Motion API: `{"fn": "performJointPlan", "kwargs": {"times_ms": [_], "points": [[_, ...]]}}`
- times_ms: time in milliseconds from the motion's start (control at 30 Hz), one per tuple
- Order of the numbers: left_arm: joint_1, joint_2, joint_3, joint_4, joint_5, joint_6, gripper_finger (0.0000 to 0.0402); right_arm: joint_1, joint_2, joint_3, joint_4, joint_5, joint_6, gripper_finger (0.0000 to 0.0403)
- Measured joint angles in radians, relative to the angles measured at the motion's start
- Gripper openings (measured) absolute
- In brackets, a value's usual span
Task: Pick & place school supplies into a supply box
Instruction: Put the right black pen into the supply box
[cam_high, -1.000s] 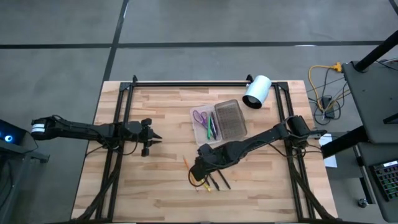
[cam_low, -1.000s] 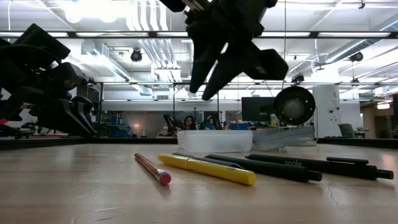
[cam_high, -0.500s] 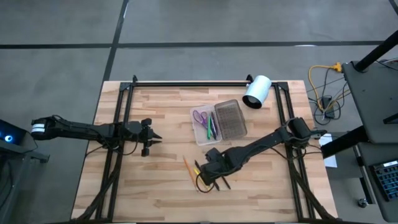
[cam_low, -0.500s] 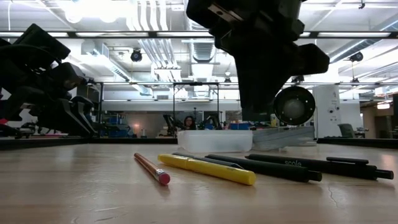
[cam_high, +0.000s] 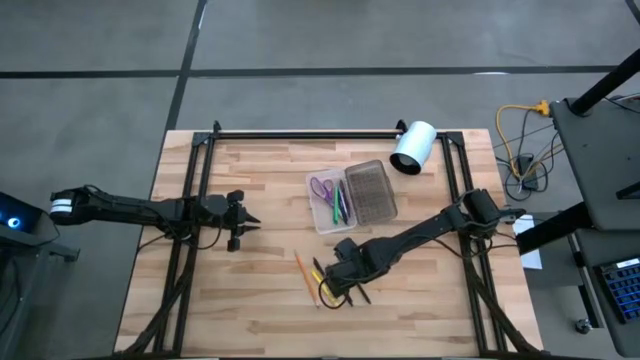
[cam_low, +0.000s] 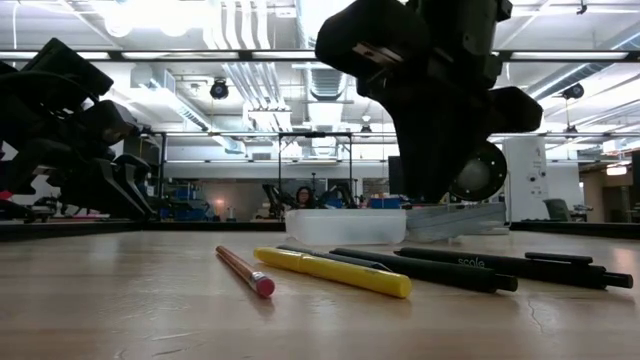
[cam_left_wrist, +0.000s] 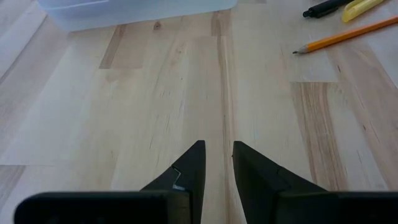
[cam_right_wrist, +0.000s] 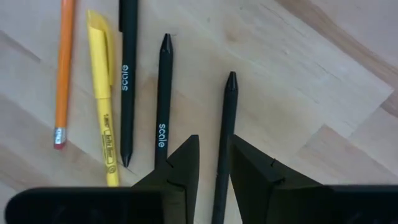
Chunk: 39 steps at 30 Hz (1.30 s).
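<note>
table (cam_high: 260, 210) was unchanged over the last second. supply box (cam_high: 352, 196) sat open mid-table, right of centre, purple scissors (cam_high: 321, 186) and a couple of green pens already in its tray. white cylinder (cam_high: 413, 147) lay at the far right corner, not part of the job.

change: my right arm swung off toward the loose group at the near edge and dropped; from table height it now filled more of the frame above the pens. i read that as lining up the next pick, nothing lifted yet.

right pincer (cam_right_wrist: 208, 163) pointed down over the group, fingers nearly closed with a thin gap, astride one dark pen (cam_right_wrist: 224, 140), gripping nothing that i could see. the second dark pen (cam_right_wrist: 163, 93), a third one (cam_right_wrist: 127, 74), the yellow pen (cam_right_wrist: 103, 137) and the orange pencil (cam_right_wrist: 63, 68) lay beside it on the table.

left pincer (cam_left_wrist: 216, 165) was parked low at the left side, fingers slightly parted, empty.
</note>
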<state>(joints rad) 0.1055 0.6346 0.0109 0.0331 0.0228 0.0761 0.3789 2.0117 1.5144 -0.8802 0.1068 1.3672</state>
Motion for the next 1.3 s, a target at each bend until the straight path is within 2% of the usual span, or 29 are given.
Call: {"fn": "performJointPlan", "kwargs": {"times_ms": [267, 933, 1133, 1300], "points": [[0.0, 0.0, 0.0, 0.0, 0.0, 0.0, 0.0067, 0.003, 0.0, -0.021, 0.017, 0.001, 0.029, 0.0068], [0.0, 0.0, 0.0, 0.0, 0.0, 0.0, 0.0067, 0.01, 0.001, -0.181, 0.147, -0.018, 0.024, 0.0068], [0.0, 0.0, 0.0, 0.0, 0.0, 0.0, 0.0067, 0.01, -0.004, -0.209, 0.166, -0.026, 0.115, 0.0068], [0.0, 0.0, 0.0, 0.0, 0.0, 0.0, 0.0066, 0.009, -0.004, -0.211, 0.165, -0.027, 0.126, 0.0065]]}}
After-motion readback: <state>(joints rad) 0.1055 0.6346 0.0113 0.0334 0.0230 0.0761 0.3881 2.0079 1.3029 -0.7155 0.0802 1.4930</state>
